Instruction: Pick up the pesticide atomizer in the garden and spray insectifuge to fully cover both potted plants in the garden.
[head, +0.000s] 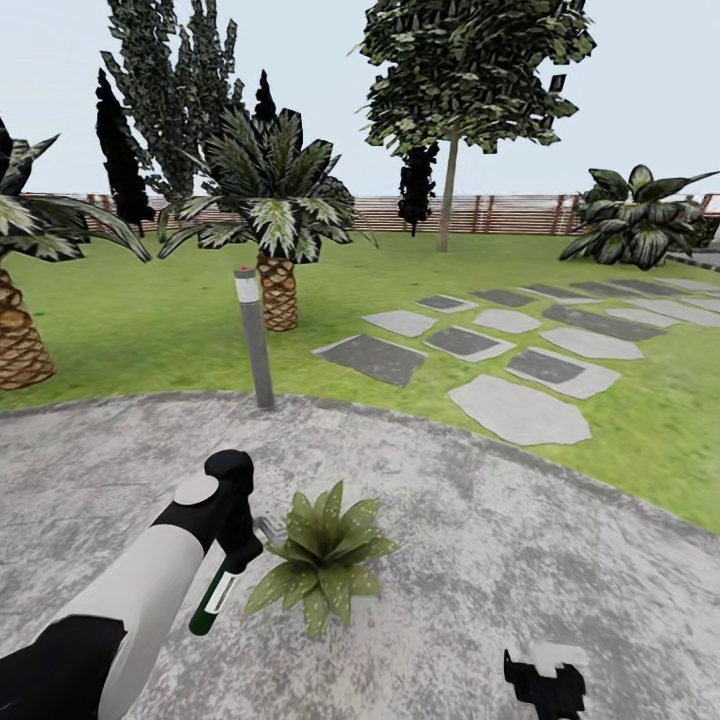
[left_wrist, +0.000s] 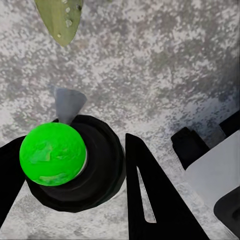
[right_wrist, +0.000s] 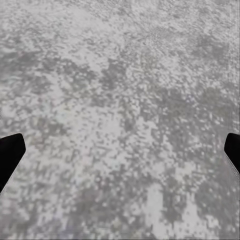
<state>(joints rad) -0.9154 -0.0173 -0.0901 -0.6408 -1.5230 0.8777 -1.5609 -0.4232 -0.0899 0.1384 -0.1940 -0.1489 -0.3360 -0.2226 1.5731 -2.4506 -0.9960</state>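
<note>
- Left end effector (head: 238, 552): closed on the pesticide atomizer (head: 216, 594), which hangs below it with its dark green body tilted down and toward the robot; the white label strip faces the head camera.
- In the left wrist view the black fingers (left_wrist: 150, 200) flank the bottle (left_wrist: 75, 165), seen from above with a bright green cap or marker on top; the pale grey nozzle (left_wrist: 68, 104) projects forward from it over the stone.
- One potted plant (head: 322, 556) sits on the grey stone patio (head: 480, 520) just beside the left end effector, on its inner side toward the robot's right. The pot is hidden under the leaves. A speckled leaf tip (left_wrist: 60, 17) shows ahead of the nozzle in the wrist view.
- Right end effector (head: 545, 685): low over bare patio, well apart from the plant. Its two dark fingertips (right_wrist: 10, 152) sit at opposite edges of the wrist view, so it stands wide and holds nothing.
- Step in hand, as judged: pick-up is done; the spraying of this first plant is being set up or is under way. No spray mist is visible.
- Next move, as judged: the nozzle must point squarely at the rosette and sweep across all the leaves. The second plant must then be located.
- Risk: the tilted bottle may send spray onto stone short of the plant.
</note>
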